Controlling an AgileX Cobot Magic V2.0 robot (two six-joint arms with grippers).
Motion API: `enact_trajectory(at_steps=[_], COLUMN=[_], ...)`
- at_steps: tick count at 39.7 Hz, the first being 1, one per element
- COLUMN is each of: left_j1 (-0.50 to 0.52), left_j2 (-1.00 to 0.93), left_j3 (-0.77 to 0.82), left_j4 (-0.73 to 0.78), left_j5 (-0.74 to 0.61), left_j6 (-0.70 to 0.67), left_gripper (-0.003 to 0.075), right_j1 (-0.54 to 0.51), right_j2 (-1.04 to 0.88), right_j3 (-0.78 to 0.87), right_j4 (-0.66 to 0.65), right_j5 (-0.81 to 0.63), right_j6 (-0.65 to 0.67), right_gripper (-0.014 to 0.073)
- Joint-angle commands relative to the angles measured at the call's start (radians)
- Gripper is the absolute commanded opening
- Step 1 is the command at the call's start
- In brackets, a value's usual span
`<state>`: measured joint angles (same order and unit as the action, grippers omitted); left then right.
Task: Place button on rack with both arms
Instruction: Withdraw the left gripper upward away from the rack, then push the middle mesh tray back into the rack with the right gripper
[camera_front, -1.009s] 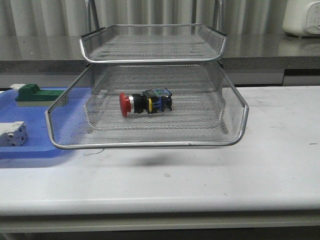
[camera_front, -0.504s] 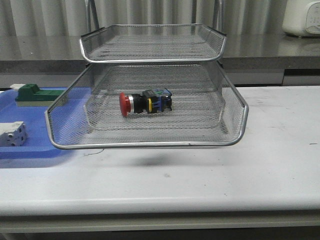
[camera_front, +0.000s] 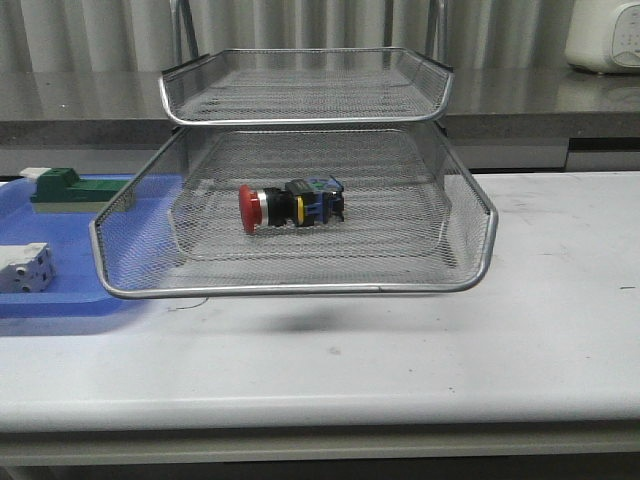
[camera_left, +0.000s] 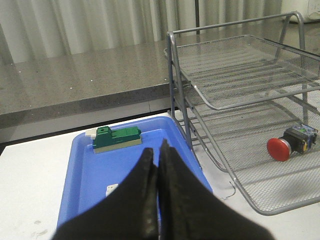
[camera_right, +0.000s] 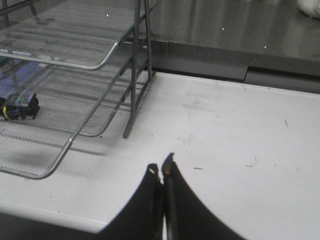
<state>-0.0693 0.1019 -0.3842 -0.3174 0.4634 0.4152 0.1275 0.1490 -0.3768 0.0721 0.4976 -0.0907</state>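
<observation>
- Blue plastic tray (camera_front: 60, 300) sits at the left edge of the white worktop (camera_front: 400, 370), its right side stopping just short of the rack.
- Green block component (camera_front: 75, 190) lies near the far edge of the blue tray; in the left wrist view it shows a small white end piece.
- White-grey terminal block (camera_front: 25, 268) lies near the tray's front left, well apart from the green block.
- Left gripper (camera_left: 156, 152): fingers pressed together, no gap visible, nothing between them. It hangs well in front of the blue tray, pointing toward it.
- Wire-mesh rack (camera_front: 300, 290) stands mid-worktop, just right of the blue tray. Two tiers are visible in the front view, the upper one set back and smaller in the frame; chrome rims, upright posts at the rear.
- Button (camera_front: 290, 205) lies on its side on the mesh floor of the lower visible tier, roughly mid-tier and slightly left of centre. Red mushroom cap points toward the tier's left wall; black body, yellow band and blue rear block trail to the right. No gripper touches it.
- Right gripper (camera_right: 161, 170): fingers closed tip to tip, holding nothing. It hovers over bare worktop to the right of the rack, well in front of it, clear of the wire.
- White appliance (camera_front: 605, 35) sits on the grey counter behind the worktop, at the far right corner of the front view; only partly in frame.
</observation>
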Motion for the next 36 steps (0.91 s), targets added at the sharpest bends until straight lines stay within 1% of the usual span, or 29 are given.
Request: enact_trajectory(at_steps=[1, 6, 12, 16, 20, 26, 31, 36], left_j1=[0.002, 0.002, 0.002, 0.002, 0.002, 0.002, 0.002, 0.002], left_j2=[0.013, 0.013, 0.013, 0.013, 0.013, 0.013, 0.013, 0.013], left_j3=[-0.025, -0.025, -0.025, -0.025, -0.025, -0.025, -0.025, -0.025], left_j4=[-0.021, -0.021, -0.021, -0.021, -0.021, -0.021, -0.021, -0.021], left_j5=[-0.075, -0.075, -0.075, -0.075, -0.075, -0.075, -0.075, -0.075], left_j6=[-0.011, -0.011, -0.011, -0.011, -0.011, -0.011, -0.011, -0.011], left_gripper=[-0.0019, -0.0019, -0.0019, -0.0019, -0.0019, -0.0019, -0.0019, -0.0019], right_j1=[0.002, 0.002, 0.007, 0.061, 0.175, 0.423, 0.607, 0.739], right_j2=[0.044, 0.18, 0.388, 0.534, 0.66, 0.846, 0.984, 1.124], right_j3=[-0.025, -0.029, -0.09, -0.152, -0.207, -0.264, -0.297, -0.338], right_j4=[0.011, 0.014, 0.035, 0.035, 0.035, 0.035, 0.041, 0.054], right_j5=[-0.142, -0.242, -0.337, -0.388, -0.405, -0.447, -0.48, -0.484], right_j6=[-0.004, -0.004, -0.004, -0.004, -0.004, -0.004, -0.004, -0.003], right_gripper=[-0.0111, -0.0111, -0.0111, -0.0111, -0.0111, -0.0111, -0.0111, -0.0111])
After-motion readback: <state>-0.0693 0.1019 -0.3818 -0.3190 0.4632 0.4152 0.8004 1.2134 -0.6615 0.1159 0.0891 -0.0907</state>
